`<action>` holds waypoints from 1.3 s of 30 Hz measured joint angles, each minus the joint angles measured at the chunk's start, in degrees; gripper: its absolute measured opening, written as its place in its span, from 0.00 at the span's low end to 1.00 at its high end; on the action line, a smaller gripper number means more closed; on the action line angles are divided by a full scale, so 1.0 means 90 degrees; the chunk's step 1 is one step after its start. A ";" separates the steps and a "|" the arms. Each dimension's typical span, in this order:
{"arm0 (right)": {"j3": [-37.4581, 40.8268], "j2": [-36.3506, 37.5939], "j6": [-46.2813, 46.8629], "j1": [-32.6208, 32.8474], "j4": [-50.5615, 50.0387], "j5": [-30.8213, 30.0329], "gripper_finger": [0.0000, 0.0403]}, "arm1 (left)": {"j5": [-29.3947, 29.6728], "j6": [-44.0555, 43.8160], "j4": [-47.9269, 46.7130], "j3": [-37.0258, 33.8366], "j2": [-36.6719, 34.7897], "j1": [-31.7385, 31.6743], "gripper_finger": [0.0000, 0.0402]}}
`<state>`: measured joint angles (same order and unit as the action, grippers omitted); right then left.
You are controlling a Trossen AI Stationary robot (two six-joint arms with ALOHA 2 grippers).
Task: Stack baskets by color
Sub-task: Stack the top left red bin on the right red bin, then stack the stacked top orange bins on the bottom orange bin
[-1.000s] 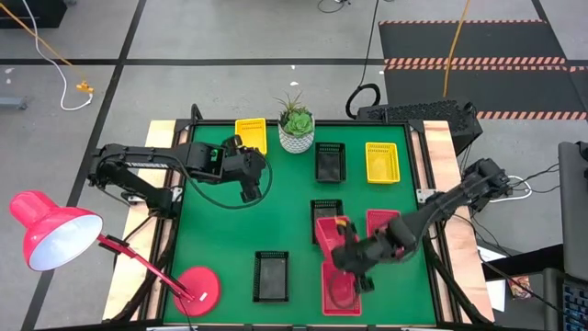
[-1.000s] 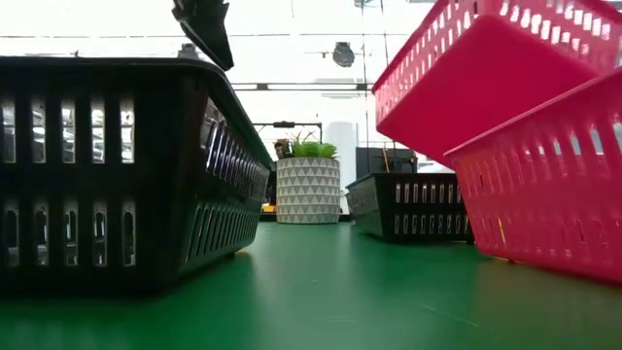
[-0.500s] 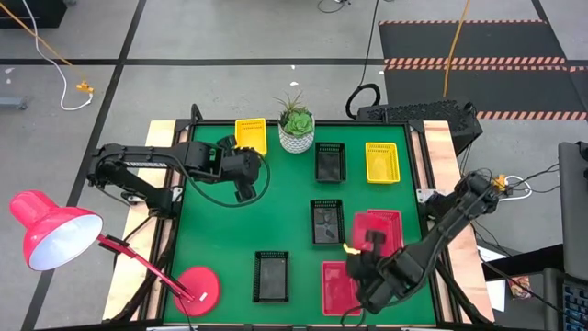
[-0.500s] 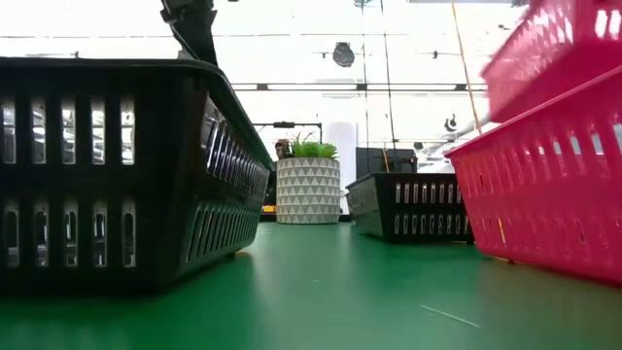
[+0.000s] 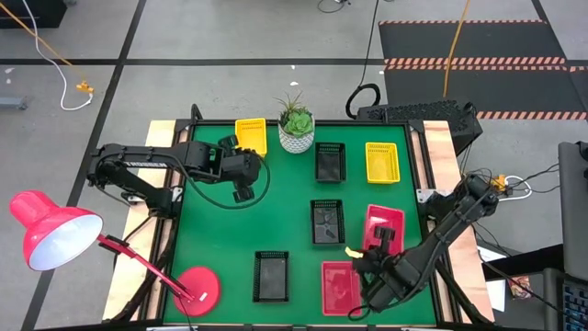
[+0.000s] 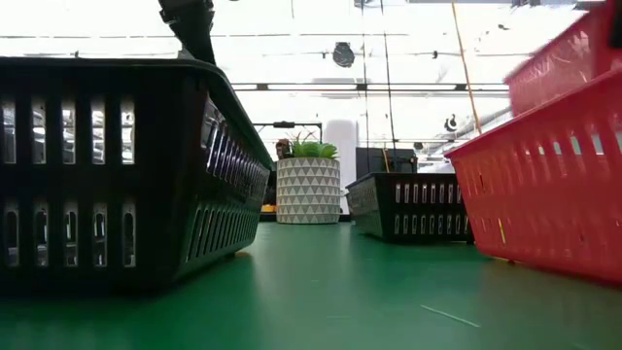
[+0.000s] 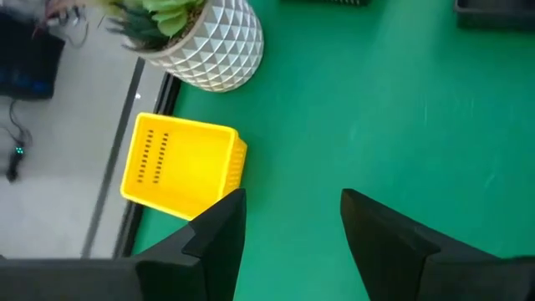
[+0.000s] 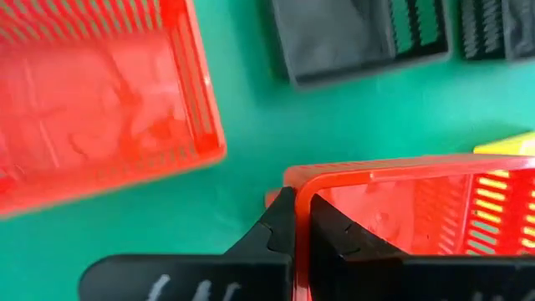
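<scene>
My right gripper (image 5: 377, 243) is shut on a red basket (image 5: 384, 225) near the table's right edge. In the low view that basket (image 6: 573, 53) shows tilted above a second red basket (image 5: 341, 287), which rests on its base by the near edge. Three black baskets (image 5: 330, 162) (image 5: 326, 221) (image 5: 271, 276) and two yellow baskets (image 5: 251, 134) (image 5: 382, 162) rest on the green mat. My left gripper (image 7: 292, 217) is open above bare mat at the far left, with the yellow basket (image 7: 180, 165) just beside it. My right gripper holds the red basket by its near short wall (image 8: 301, 180), one finger inside the basket and one outside. The fingers come from above, slanting in from the near right. The basket stretches away toward the far edge, tilted; what lies under it is hidden.
A white plant pot (image 5: 296, 136) stands at the far edge between the yellow and black baskets. A red lamp has its base (image 5: 197, 287) on the near left corner and its head (image 5: 55, 241) off the table's left. Bare green mat lies left of centre.
My right gripper has carried the red basket from beside the middle black basket toward the table's right edge, turning and tipping more steeply down on the way. In the low view the basket has swept off to the right. The grip has stayed shut.
</scene>
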<state>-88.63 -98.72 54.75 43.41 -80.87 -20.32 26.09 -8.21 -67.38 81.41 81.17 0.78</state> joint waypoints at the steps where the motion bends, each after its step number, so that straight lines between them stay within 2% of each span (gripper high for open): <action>1: 0.0110 0.0000 -0.0069 -0.0016 0.0010 0.0132 0.00 | 0.0001 0.0143 0.0003 0.0000 0.0000 -0.0001 0.49; 4: 0.0445 0.0000 -0.0224 -0.0058 0.0142 0.0455 0.00 | 0.0005 0.0167 -0.0009 -0.0035 0.0000 -0.0019 0.49; 15: 0.1050 0.0202 -0.0915 -0.0152 0.0454 0.0658 0.00 | -0.0058 -0.0098 -0.0028 -0.0177 0.0005 0.0002 0.49; 29: 0.3209 0.1611 -0.0484 -0.0150 0.2630 0.0795 0.01 | -0.0068 -0.0420 -0.0016 -0.0177 0.0005 0.0029 0.49; 34: 0.3532 0.1915 -0.0082 -0.0160 0.2881 0.1011 0.08 | -0.0070 -0.0461 -0.0007 -0.0177 0.0005 0.0029 0.49; 39: 0.3550 0.2300 0.0247 -0.0160 0.2939 0.1107 0.23 | -0.0073 -0.0483 -0.0005 -0.0177 0.0005 0.0029 0.49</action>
<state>-56.69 -78.02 56.98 41.98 -54.42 -10.36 25.43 -12.56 -67.43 79.81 81.21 1.04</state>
